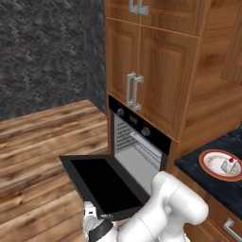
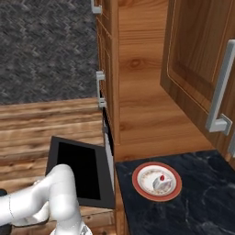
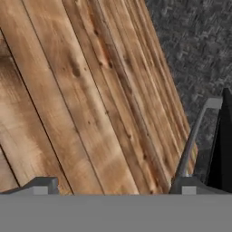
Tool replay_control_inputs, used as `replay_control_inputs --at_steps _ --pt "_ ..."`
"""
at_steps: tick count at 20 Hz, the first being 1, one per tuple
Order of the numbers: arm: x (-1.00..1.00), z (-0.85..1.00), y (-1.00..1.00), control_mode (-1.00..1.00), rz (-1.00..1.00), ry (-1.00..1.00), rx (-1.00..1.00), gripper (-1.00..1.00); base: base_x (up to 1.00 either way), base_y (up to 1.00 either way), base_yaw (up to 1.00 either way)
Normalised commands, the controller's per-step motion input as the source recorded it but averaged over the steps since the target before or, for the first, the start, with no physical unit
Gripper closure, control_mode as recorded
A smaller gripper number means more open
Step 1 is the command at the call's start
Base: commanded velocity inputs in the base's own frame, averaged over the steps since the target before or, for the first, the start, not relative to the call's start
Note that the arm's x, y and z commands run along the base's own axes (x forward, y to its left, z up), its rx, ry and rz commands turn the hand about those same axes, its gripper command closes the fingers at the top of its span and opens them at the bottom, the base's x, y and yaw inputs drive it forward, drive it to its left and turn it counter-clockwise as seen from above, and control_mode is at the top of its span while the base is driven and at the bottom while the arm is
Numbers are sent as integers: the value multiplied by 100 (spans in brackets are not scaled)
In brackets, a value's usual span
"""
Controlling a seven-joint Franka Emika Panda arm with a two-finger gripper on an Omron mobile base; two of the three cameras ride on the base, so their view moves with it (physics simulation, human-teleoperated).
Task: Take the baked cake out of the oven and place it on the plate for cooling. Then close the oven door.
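Note:
The cake (image 1: 229, 165) (image 2: 159, 182), a small white wedge with a red dot, lies on the red-rimmed plate (image 1: 205, 163) (image 2: 137, 183) on the dark counter. The black oven (image 1: 137, 142) stands open, its wire racks showing. The oven door (image 1: 101, 182) (image 2: 80, 170) hangs at a tilt over the floor. My arm bends down low at the door's front edge. In the hand view my gripper (image 3: 117, 188) is open, its tips wide apart with nothing between them. The door's silver bar handle (image 3: 190, 140) runs just beside the right tip.
Wooden cabinet doors (image 1: 151, 71) with silver handles rise above the oven. The dark marble counter (image 2: 202, 202) lies right of it. Wood plank floor (image 1: 42, 142) spreads left of the door, up to a grey stone wall (image 1: 42, 52).

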Motion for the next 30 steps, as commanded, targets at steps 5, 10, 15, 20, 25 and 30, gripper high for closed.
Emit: replay_control_inputs --at_steps 5,10,15,20,25,30 --pt "2 -70 -96 -100 -61 -11 -22 -100 0 0 0" --pt "0 -70 -70 -100 -74 -9 -19 -100 0 0 0" --pt "0 -56 -37 -100 -84 -6 -26 -100 0 0 0" --pt "0 -56 -13 -100 -85 -14 -39 -100 0 0 0" --pt "-3 -93 -6 -100 -86 -34 -42 -100 0 0 0" --pt "-16 -100 0 -100 -80 -49 -56 -100 0 0 0"
